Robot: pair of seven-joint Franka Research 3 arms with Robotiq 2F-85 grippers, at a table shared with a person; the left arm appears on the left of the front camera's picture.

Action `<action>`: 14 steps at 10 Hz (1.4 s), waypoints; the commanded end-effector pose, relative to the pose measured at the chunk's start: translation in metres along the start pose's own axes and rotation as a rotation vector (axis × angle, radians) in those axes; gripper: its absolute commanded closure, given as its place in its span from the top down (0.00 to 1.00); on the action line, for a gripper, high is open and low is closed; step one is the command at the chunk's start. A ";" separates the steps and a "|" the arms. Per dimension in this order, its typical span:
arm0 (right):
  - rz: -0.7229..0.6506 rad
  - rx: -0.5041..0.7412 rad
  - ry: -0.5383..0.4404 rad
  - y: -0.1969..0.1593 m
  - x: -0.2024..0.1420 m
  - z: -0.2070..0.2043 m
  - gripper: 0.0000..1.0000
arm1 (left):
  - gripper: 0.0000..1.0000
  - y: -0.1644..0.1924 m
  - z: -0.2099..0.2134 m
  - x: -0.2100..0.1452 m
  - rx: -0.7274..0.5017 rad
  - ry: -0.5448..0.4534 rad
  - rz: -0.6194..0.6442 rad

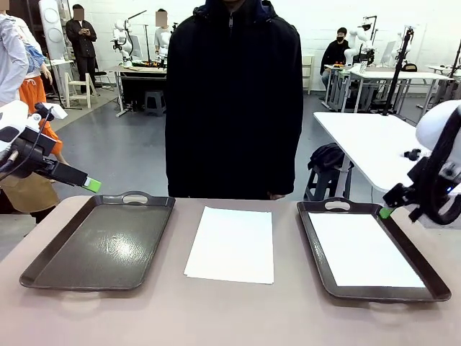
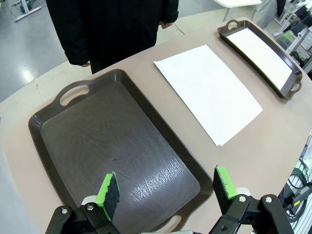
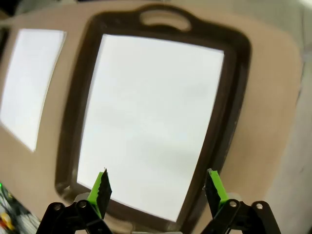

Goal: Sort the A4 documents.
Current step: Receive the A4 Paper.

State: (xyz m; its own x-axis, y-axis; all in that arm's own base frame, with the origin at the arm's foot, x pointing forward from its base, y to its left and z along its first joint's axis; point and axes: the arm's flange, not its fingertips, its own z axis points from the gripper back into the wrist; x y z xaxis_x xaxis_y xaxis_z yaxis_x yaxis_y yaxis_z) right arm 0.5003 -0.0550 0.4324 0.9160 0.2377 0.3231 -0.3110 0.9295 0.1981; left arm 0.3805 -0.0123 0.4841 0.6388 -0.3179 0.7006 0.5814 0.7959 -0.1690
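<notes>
A white A4 sheet point(image 1: 230, 244) point(image 2: 207, 90) point(image 3: 27, 83) lies flat on the table between two dark trays. Another white sheet point(image 1: 364, 249) point(image 2: 261, 53) point(image 3: 148, 122) lies inside the right tray point(image 1: 317, 249) point(image 3: 73, 126). The left tray point(image 1: 101, 245) point(image 2: 112, 146) holds nothing. My left gripper point(image 2: 165, 187) hangs open above the left tray's near end; its green fingertip point(image 1: 93, 184) shows at the picture's left side. Over the right tray, my right gripper point(image 3: 158, 190) is open with nothing between its fingers; its green fingertip point(image 1: 386, 212) sits by that tray's far right corner.
A person in a dark coat point(image 1: 234, 101) stands at the far edge of the table, behind the loose sheet. Bare tabletop point(image 1: 216, 317) runs along the near edge. Other tables and people stand farther back.
</notes>
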 end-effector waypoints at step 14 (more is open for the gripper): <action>0.635 0.500 -0.241 0.070 -0.020 0.078 1.00 | 1.00 0.002 -0.001 -0.002 -0.006 -0.004 -0.001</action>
State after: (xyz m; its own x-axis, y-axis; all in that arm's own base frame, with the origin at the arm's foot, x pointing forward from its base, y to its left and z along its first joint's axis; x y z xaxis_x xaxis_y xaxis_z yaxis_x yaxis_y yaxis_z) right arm 0.4409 -0.0220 0.5147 0.4509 0.5800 0.6784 -0.8883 0.3662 0.2772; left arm 0.3808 -0.0125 0.4837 0.6397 -0.3185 0.6995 0.5810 0.7962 -0.1689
